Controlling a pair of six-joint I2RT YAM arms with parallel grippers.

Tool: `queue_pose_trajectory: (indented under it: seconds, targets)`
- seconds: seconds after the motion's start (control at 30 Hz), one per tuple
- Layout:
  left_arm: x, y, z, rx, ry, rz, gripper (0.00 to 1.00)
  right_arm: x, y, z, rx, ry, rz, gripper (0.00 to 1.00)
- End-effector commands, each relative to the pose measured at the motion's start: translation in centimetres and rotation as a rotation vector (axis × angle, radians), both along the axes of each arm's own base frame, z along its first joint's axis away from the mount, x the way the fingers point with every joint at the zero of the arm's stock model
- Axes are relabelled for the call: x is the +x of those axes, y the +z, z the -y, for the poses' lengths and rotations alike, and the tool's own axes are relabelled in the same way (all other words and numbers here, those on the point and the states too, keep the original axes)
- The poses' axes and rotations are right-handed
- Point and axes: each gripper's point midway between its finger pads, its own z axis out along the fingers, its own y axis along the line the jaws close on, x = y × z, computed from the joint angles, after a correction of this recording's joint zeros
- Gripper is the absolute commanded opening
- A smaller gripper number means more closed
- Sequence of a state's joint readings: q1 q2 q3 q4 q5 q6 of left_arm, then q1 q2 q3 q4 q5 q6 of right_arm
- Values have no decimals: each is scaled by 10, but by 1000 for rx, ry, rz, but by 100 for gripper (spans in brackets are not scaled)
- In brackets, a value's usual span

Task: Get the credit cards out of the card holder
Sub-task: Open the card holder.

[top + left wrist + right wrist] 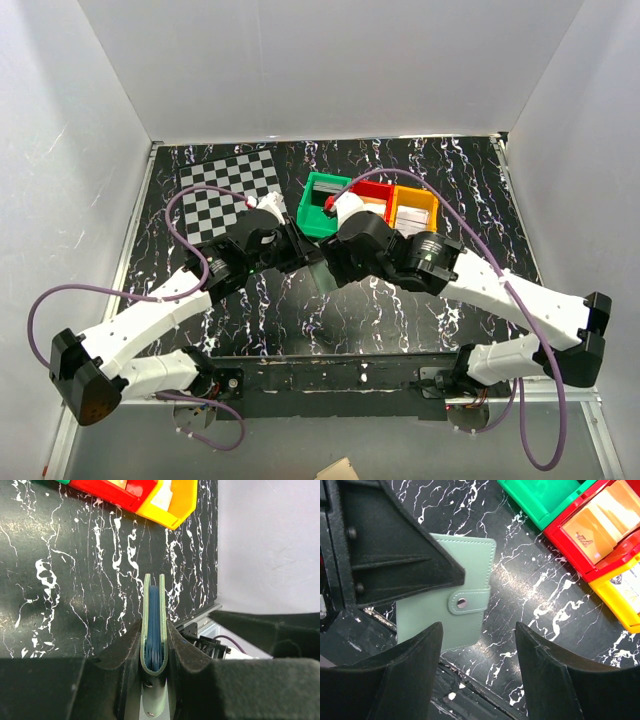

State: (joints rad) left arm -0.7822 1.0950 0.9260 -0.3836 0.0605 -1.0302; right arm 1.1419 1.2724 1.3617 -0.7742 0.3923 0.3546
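Left gripper (154,635): fingers narrow, clamped on card holder (470,575), fold seated deep between them, open edge pointing away. Right gripper (479,630): fingers spread wide, empty, hovering just beside holder's snap tab (467,601), which is fastened. Blue layers between holder's covers; I cannot tell cards from lining. Beyond holder: green bin (540,500), red bin (580,545).

Risks, my judgement:
- tugging tab could twist holder out of left clamp
- clamp squeezing both covers may stop it opening
- freed cards could spill onto table (75,580)
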Motion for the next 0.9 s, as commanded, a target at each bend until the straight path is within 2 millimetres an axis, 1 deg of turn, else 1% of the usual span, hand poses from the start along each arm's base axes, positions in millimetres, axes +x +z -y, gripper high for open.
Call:
queue_pose_trajectory:
  seconds: [0.0,0.07,0.13,0.23,0.77,0.87]
  targets:
    - [7,12,-3,32,81,-11,0,3,17,-14,41,2,50,66]
    - [6,11,-3,36,93,-21,0,3,15,-16,41,1,49,63]
    - [5,11,-3,33,96,-29,0,4,9,-17,22,-7,41,60]
    - [3,11,-2,24,96,-36,0,5,7,-17,25,-20,38,58]
    - [-3,20,6,-14,77,-45,0,3,-4,-29,35,-11,8,55]
    - [-4,23,8,-25,73,-44,0,3,-8,-30,23,-10,3,52]
